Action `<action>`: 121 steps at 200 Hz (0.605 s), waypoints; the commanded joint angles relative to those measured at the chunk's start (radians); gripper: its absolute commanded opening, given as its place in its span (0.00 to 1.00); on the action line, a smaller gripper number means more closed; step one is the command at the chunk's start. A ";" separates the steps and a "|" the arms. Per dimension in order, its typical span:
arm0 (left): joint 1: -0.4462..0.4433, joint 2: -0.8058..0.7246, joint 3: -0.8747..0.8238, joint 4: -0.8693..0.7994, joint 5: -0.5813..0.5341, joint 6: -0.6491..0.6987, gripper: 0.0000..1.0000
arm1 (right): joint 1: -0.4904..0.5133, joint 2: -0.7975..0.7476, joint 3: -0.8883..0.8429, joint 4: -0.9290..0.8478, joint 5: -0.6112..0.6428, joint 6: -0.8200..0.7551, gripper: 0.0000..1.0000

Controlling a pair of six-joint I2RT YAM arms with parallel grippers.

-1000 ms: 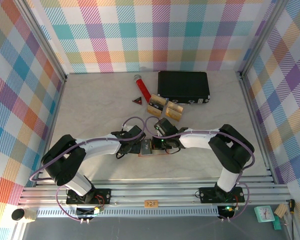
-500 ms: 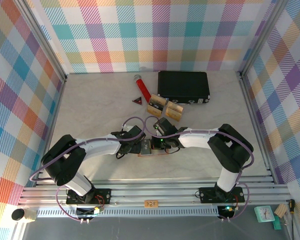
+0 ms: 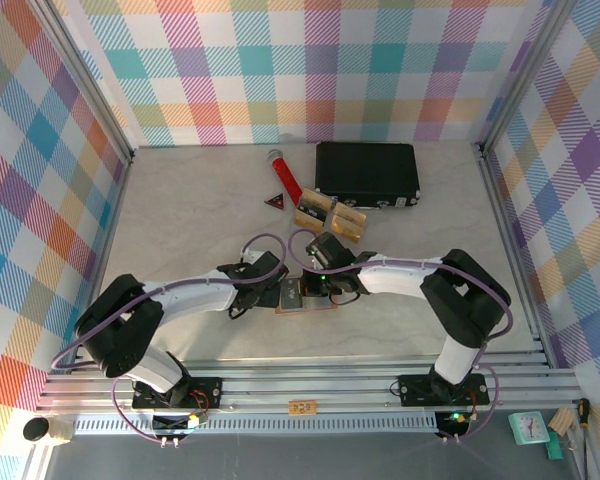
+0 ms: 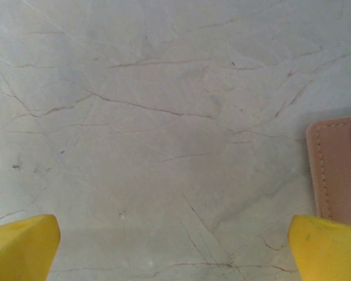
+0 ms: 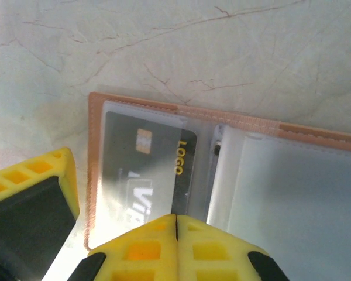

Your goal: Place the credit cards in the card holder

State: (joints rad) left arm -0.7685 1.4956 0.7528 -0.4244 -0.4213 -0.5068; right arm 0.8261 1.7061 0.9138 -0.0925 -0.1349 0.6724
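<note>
Low at the card holder (image 5: 94,152), right pincer (image 5: 175,228) closed empty, left pincer (image 4: 175,246) wide

Tan card holder (image 5: 94,153), dark card (image 5: 145,171)

Bright even light, soft shadows, slightly blurry close-ups

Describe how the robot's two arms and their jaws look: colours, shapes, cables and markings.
The left arm and right arm have white link shells, bulky black joint housings and black bases bolted to a silver rail. A lilac cable loops along each. The jaws are bright yellow blocks; the right pair shows moulded square recesses and black backing.
</note>
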 commanded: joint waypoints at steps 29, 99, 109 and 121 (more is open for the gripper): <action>0.014 -0.109 -0.016 -0.059 -0.002 0.011 1.00 | -0.012 -0.126 -0.002 -0.086 0.051 -0.054 0.07; 0.004 -0.121 -0.047 -0.030 0.084 0.019 1.00 | -0.115 -0.172 -0.096 -0.073 0.023 -0.051 0.27; -0.001 -0.110 -0.047 -0.021 0.088 0.018 1.00 | -0.127 -0.174 -0.106 -0.068 0.017 -0.050 0.27; -0.008 -0.096 -0.046 -0.014 0.088 0.018 1.00 | -0.135 -0.175 -0.116 -0.062 0.011 -0.049 0.27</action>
State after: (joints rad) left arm -0.7647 1.3830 0.7158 -0.4435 -0.3523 -0.4999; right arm 0.7036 1.5616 0.8200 -0.1520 -0.1055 0.6235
